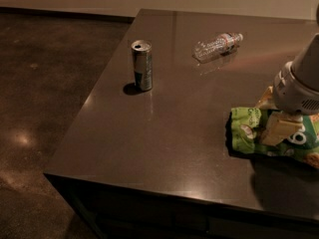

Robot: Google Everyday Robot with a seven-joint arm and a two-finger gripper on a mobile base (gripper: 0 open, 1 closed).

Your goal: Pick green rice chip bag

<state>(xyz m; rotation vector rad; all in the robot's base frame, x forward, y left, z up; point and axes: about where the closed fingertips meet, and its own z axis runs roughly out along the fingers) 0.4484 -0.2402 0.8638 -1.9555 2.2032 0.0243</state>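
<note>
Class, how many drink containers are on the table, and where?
2. A can stands upright near the left edge; a clear bottle lies on its side farther back. The gripper sits over the green bag at the right, and could hide something small.
</note>
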